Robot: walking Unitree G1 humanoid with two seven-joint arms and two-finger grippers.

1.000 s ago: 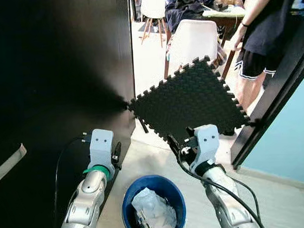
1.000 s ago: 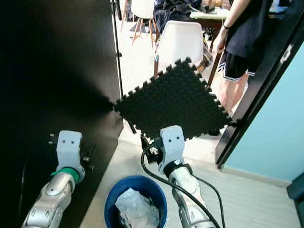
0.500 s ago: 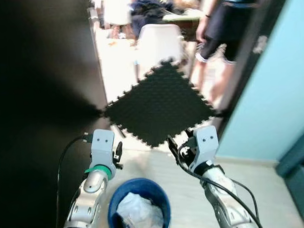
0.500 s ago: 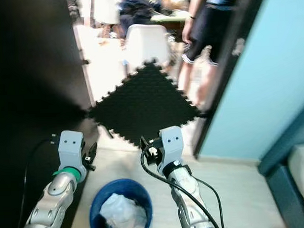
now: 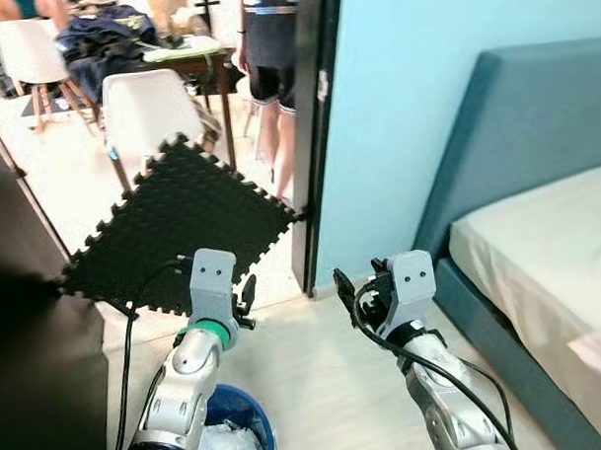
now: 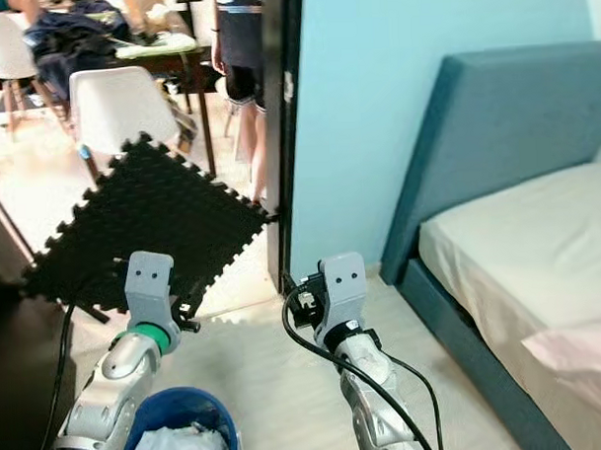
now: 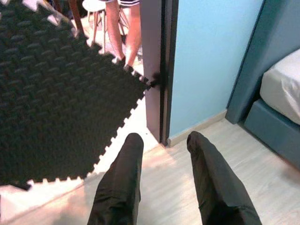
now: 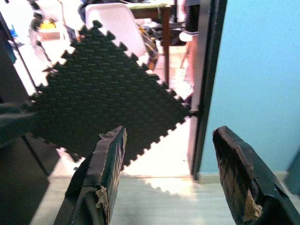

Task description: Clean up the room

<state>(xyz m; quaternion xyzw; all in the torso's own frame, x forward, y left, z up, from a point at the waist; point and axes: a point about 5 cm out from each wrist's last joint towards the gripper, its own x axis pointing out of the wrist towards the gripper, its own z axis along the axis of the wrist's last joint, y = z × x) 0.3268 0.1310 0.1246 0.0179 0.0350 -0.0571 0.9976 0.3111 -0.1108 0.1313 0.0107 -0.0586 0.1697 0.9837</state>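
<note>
Two empty hands before a blocked doorway.
The left hand [image 7: 161, 187] and right hand [image 8: 171, 173] are spread open, holding nothing; a black foam mat [image 5: 177, 224] stands across the doorway, a blue bin [image 6: 174, 432] below, a bed [image 5: 538, 246] to the right.

Matt foam, smooth paint, pale wood

The black mat [image 5: 177, 229] looks like matt foam with a knobbly texture; the arms [image 5: 192, 372] are silvery metal, the fingers [image 7: 119, 187] dull black — the right ones [image 8: 105, 171] frayed at their tips. The floor [image 5: 316, 382] shows pale wood grain, the wall [image 5: 395, 103] smooth blue paint — the bed frame [image 5: 495, 129] cloth-like.
</note>
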